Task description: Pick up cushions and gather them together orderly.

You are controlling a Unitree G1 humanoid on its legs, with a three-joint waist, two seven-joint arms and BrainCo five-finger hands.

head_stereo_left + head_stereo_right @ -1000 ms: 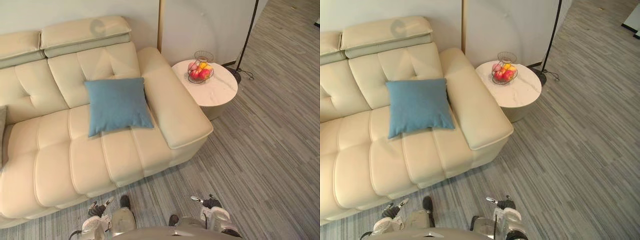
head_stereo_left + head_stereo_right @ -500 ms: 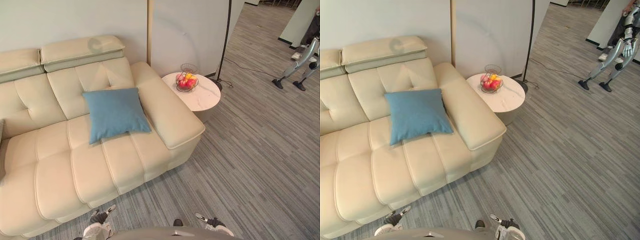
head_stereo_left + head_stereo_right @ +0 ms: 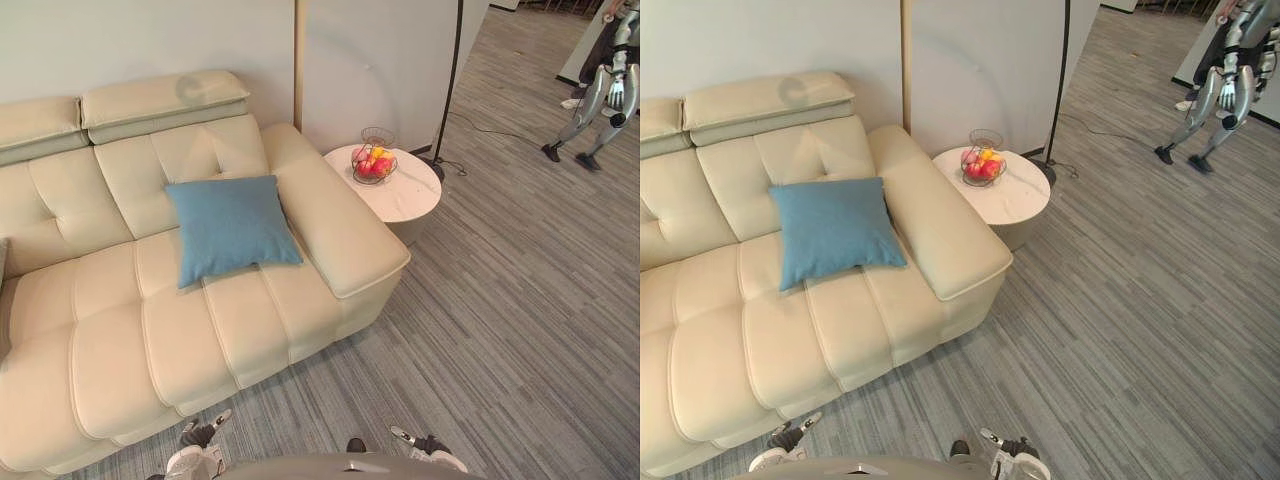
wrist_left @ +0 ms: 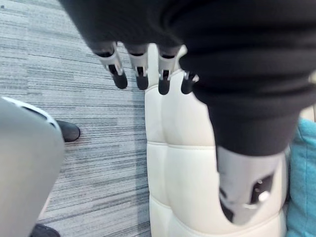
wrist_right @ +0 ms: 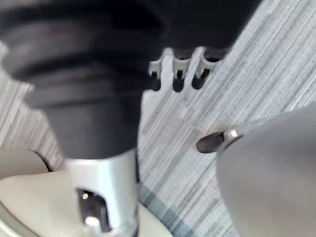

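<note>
Silver-fingered left hand (image 4: 197,59) and right hand (image 5: 113,64) hang relaxed, uncurled.

Cream sofa (image 3: 110,340), round table (image 3: 408,196), fruit basket (image 3: 373,163)

- The cream tufted leather sofa (image 3: 150,310) fills the scene from 8 to 11 o'clock. Its back is against the pale wall (image 3: 100,40) at 12 o'clock.
- The blue square fabric cushion (image 3: 230,228) lies on the seat and leans on the backrest, just beside the armrest at the sofa's 3 o'clock end.
- The round white stone-topped side table (image 3: 415,195) stands at 1 o'clock on the grey striped carpet floor (image 3: 500,330), just beside that armrest.
- The wire basket of fruit (image 3: 373,160) sits on the surface, toward its 10 o'clock edge.
- The black floor lamp (image 3: 449,90) stands behind the table, at its 1 o'clock.
- Another silver-grey humanoid robot (image 3: 603,80) stands at 2 o'clock, well apart from the table.
</note>
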